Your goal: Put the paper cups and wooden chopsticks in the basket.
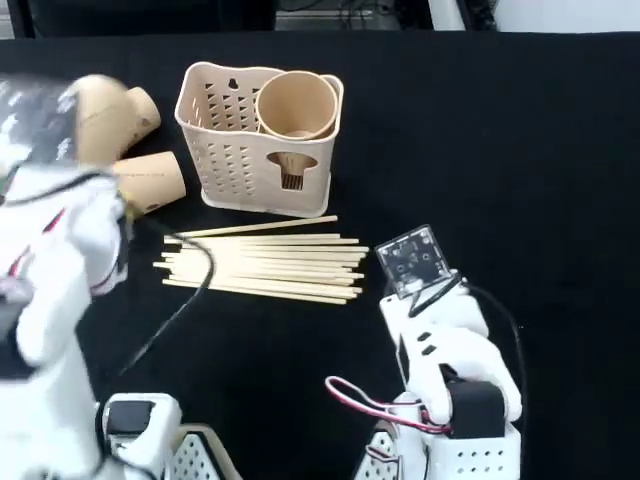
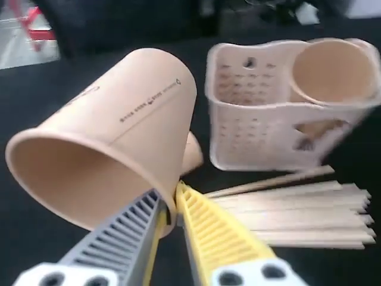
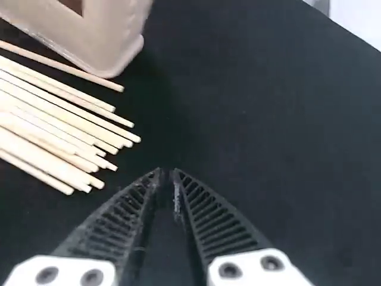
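The left gripper (image 2: 169, 205) is clamped on a paper cup's (image 2: 107, 143) rim, holding it tilted beside the basket (image 2: 256, 119). It should probably be carried above the free compartment, turned upright, then let go.

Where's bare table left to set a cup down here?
Bare: the table right of the basket and chopsticks, beyond the right arm. Crowded: left of the basket, where loose paper cups lie by the held cup in the left gripper.

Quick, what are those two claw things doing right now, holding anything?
Left end effector: closed on a paper cup, pinching its rim.
Right end effector: closed, holding nothing.
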You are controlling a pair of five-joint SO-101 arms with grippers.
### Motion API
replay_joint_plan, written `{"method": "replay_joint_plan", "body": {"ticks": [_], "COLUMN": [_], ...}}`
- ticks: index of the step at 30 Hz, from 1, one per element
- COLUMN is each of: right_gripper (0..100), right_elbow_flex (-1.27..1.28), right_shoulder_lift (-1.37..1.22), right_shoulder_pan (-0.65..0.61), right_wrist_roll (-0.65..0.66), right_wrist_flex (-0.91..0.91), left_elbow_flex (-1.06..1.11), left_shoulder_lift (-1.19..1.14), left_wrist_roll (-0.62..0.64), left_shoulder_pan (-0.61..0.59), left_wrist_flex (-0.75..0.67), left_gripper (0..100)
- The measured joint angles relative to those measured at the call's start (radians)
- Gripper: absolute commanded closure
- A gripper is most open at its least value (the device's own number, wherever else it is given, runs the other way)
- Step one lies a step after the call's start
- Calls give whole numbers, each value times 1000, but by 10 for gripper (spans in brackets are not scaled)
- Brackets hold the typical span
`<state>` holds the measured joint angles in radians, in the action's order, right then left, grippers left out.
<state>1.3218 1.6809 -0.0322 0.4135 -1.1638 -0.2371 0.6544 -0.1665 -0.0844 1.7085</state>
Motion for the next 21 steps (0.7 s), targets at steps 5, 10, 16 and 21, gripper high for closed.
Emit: {"method": "replay_joint_plan", "body": {"ticks": [5,10,16,21], "right_gripper": [963,963,963,963], "right_elbow_flex": [0,0,0,0], "right_shoulder_lift": [0,0,0,0], "right_shoulder_pan": [14,15,15,15], "right_wrist_roll": [-3,-3,-3,-3], "right_wrist_flex": [0,0,0,0], "left_elbow_flex": [-331,-470,-528,-529], "left_shoulder_lift": [-304,-433,-457,-586], "left_wrist_roll": [-28,-157,-311,-367], "left_shoulder_pan": [77,224,400,414], "left_wrist_flex": [46,48,29,-2], "left_gripper": [973,972,972,972]}}
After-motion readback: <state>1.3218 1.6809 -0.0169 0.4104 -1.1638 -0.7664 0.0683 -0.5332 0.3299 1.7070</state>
